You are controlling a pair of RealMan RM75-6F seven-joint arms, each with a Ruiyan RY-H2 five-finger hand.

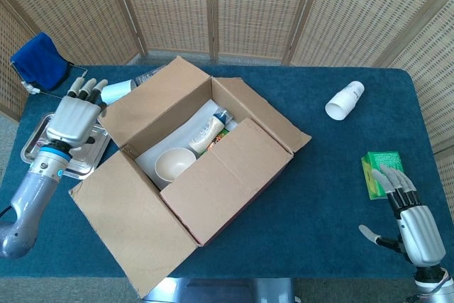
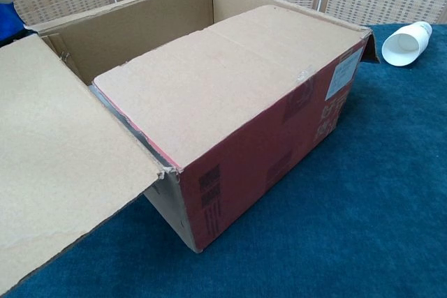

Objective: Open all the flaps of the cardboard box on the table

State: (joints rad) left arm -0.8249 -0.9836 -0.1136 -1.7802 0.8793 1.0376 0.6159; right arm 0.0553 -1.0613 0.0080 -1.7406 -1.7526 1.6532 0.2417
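Observation:
The cardboard box [image 1: 213, 175] [image 2: 279, 144] sits mid-table, red-printed on its side. Its far long flap [image 1: 152, 101] is folded outward and down. A short flap [image 1: 128, 232] [image 2: 63, 165] lies spread toward the front left, another short flap [image 1: 273, 115] leans out at the back right. The near long flap [image 1: 227, 179] [image 2: 216, 78] still covers half the opening. Inside show a bowl [image 1: 172, 163] and a bottle [image 1: 208, 133]. My left hand [image 1: 71, 120] hovers left of the box above a metal tray, fingers extended, empty. My right hand [image 1: 411, 221] hovers open at the front right.
A metal tray [image 1: 42, 143] lies at the left edge under my left hand. A white cup [image 1: 345, 100] [image 2: 405, 43] lies on its side at the back right. A green packet [image 1: 381, 172] sits by my right hand. A blue cloth [image 1: 35, 58] is behind the tray.

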